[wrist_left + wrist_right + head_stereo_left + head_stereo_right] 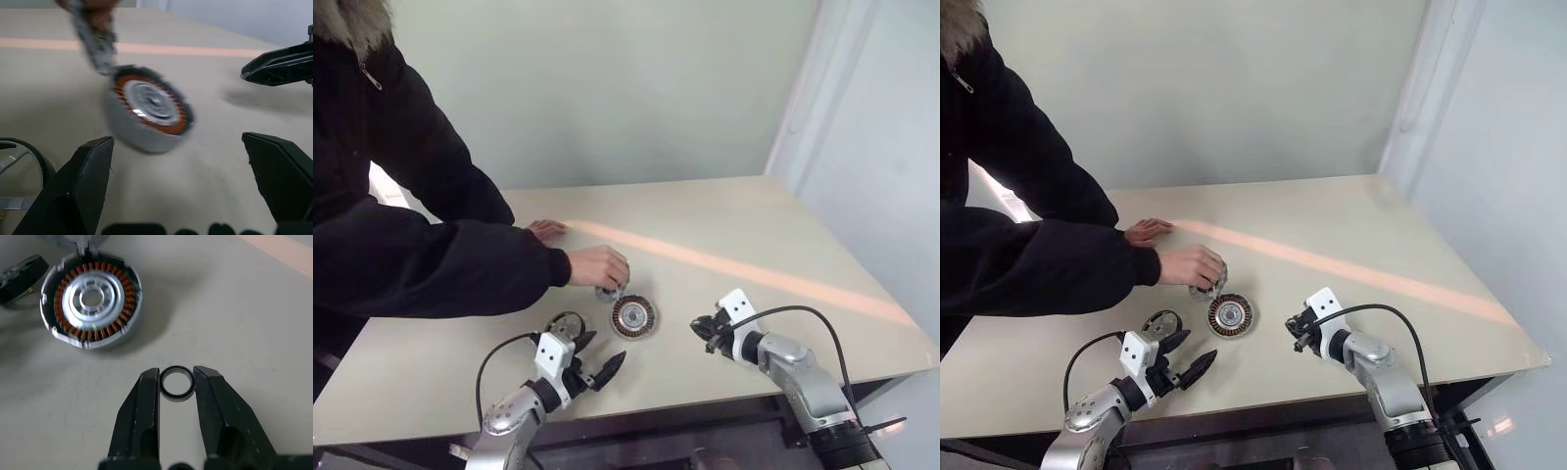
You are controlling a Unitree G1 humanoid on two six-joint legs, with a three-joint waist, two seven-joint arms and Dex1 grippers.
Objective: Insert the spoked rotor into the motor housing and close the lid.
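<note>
Person at the left side of the table [754,220], dark sleeve [431,264] reaching over the pale top. One hand [548,230] lies flat on the surface further back; the other hand [599,266] is curled over a small silvery part, the lid, held right at the far edge of the motor housing. Whether lid and housing touch cannot be told.

Left gripper [597,358] hovers low over the near edge of the table, its two black fingers spread wide with nothing between them. Just beside it, on its left, lies the spoked rotor, a round wheel with a dark rim, flat on the table.

Motor housing [633,317] sits near the table's middle, between the two grippers, copper windings in a ring around a silvery centre. In the left wrist view it stands straight ahead of the open fingers, apart from them.

Right gripper [176,382] is to the right of the housing and apart from it, pointing toward it. Its fingers are drawn close and pinch a small dark ring [176,383] at their tips, held above the table.
</note>
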